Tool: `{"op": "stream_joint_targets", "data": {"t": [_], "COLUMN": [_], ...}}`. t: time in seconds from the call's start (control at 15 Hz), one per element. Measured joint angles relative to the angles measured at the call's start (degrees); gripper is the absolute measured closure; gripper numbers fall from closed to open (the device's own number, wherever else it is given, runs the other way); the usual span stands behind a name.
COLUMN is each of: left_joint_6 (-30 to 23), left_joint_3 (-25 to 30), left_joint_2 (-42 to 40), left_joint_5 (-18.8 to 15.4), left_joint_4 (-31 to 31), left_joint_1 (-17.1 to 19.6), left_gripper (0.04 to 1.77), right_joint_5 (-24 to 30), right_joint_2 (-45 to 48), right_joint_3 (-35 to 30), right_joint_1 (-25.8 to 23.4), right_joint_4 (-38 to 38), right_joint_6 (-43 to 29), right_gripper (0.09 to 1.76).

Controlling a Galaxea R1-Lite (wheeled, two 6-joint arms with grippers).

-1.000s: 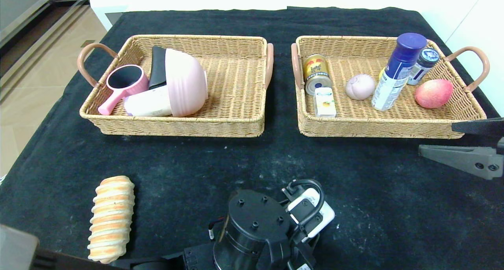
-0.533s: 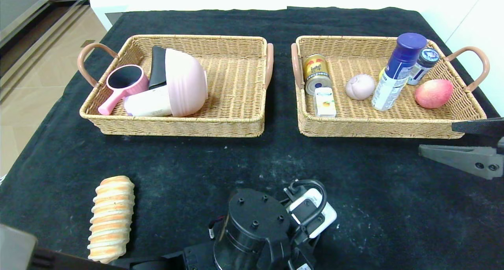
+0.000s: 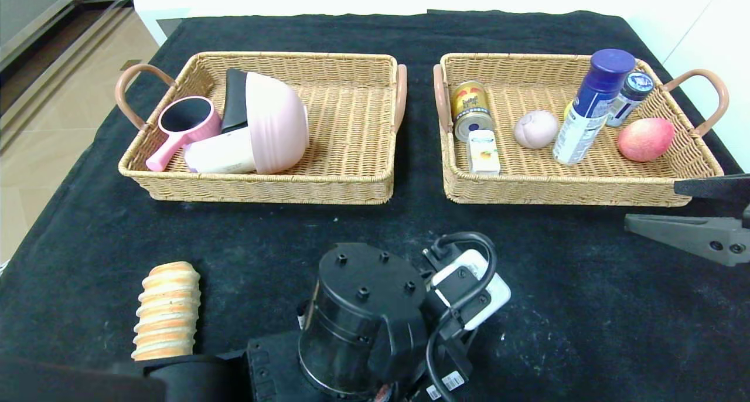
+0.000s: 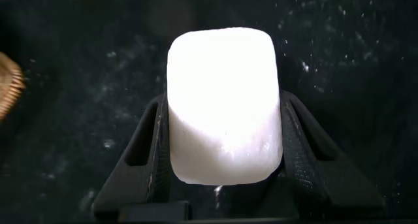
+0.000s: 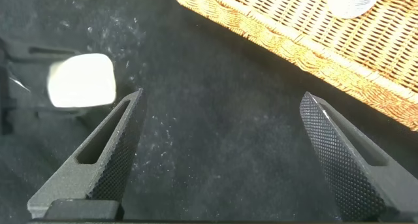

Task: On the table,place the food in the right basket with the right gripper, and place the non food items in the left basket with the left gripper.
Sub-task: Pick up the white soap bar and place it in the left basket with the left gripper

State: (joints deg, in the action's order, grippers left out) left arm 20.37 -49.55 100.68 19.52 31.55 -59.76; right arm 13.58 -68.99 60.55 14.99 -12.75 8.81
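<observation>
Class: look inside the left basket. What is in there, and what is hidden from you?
In the left basket: a pink handled cup, a tipped pink bowl, a black item and a white item. The bowl partly covers both.

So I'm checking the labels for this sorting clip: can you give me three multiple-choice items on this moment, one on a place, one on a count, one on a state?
1. Where does the striped bread roll lie?
A. in the left basket
B. on the black cloth, outside both baskets
C. in the right basket

2. How many baskets have a peach-coloured fruit in them?
A. none
B. one
C. two

3. What is the left gripper doing?
A. closed on a white block
B. open with nothing in it
C. closed on a can

Key: 1 B, the roll lies on the table near the robot's left. 2 B, only the right basket holds the peach. 3 A, the left wrist view shows the white block clamped between the fingers.
</observation>
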Motion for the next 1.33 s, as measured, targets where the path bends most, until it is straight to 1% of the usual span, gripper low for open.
{"op": "stream_joint_targets", "data": {"t": [0.33,0.6,0.73,1.0,1.2,1.33], "left_joint_6": [0.0,0.0,-0.01,-0.01,-0.09,-0.15], "left_joint_3": [-5.62,-7.19,-7.39,-8.35,-10.36,-12.3], "left_joint_2": [-4.73,-7.08,-7.57,-8.09,-8.07,-7.8], "left_joint_5": [-0.04,-0.04,-0.1,-1.33,-3.54,-5.38], "left_joint_4": [-7.9,-9.28,-9.12,-9.06,-9.29,-9.53], "left_joint_1": [0.15,0.69,1.82,6.79,11.69,15.71], "left_gripper": [0.8,0.8,0.8,0.8,0.8,0.8], "right_joint_5": [-0.07,-0.02,-0.05,-0.05,-0.05,-0.05], "right_joint_2": [0.09,0.09,0.09,0.05,0.0,0.0], "right_joint_3": [0.02,0.02,0.0,-0.09,-0.09,-0.09], "right_joint_1": [-0.04,-0.01,0.0,0.0,0.02,0.02], "right_joint_4": [0.0,0.0,-0.01,0.0,0.0,0.0], "right_joint_6": [-0.02,-0.02,0.0,0.02,0.0,0.0], "right_gripper": [0.14,0.14,0.14,0.14,0.14,0.14]}}
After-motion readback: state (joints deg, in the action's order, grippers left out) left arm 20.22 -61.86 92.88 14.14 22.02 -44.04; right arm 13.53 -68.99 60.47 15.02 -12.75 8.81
